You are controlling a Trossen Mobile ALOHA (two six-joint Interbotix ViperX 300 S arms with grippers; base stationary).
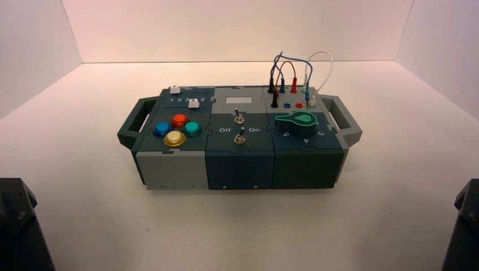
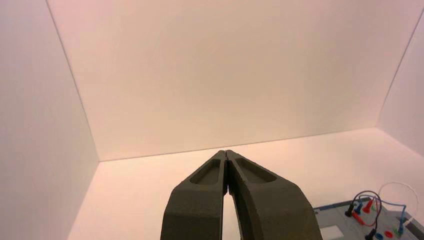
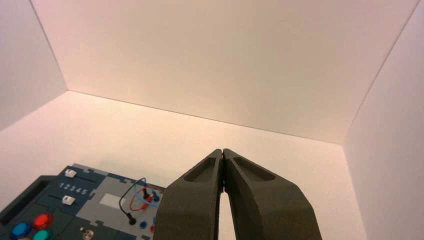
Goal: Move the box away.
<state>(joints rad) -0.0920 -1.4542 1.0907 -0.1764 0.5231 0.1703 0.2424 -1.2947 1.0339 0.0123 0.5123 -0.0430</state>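
The box stands in the middle of the white floor, dark teal and grey, with a handle at each end. Its top carries four coloured buttons at the left, two toggle switches in the middle, and a green dial and plugged wires at the right. My left gripper is shut and empty, held back from the box at the near left. My right gripper is shut and empty at the near right. Part of the box shows in the left wrist view and in the right wrist view.
White walls enclose the floor at the back and on both sides. Open white floor surrounds the box. The dark arm bases sit at the near left corner and the near right corner.
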